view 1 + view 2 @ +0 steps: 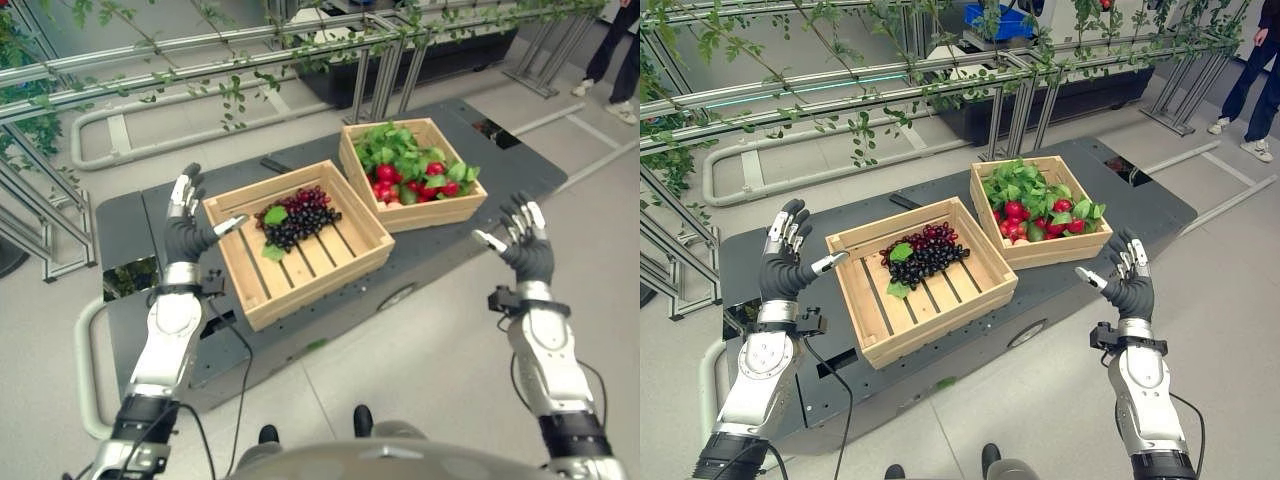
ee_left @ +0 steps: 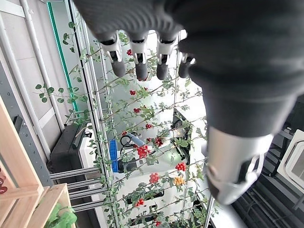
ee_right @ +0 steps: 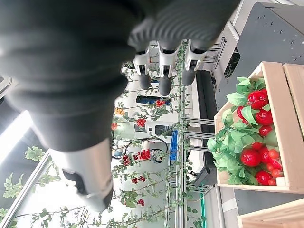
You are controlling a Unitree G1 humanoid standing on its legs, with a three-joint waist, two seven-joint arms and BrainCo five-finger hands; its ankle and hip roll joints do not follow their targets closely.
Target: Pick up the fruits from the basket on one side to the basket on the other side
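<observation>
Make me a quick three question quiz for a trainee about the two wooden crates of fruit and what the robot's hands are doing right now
1. True or false: the left hand is holding a bunch of fruit.
2. Which crate holds the dark grapes? A) the crate by the left hand B) the crate by the right hand
3. Fill in: the red fruits lie among green ____.

Key:
1. False. Both it and the right hand are raised, open and hold nothing, each out to the side of its nearer crate.
2. A
3. leaves
</observation>
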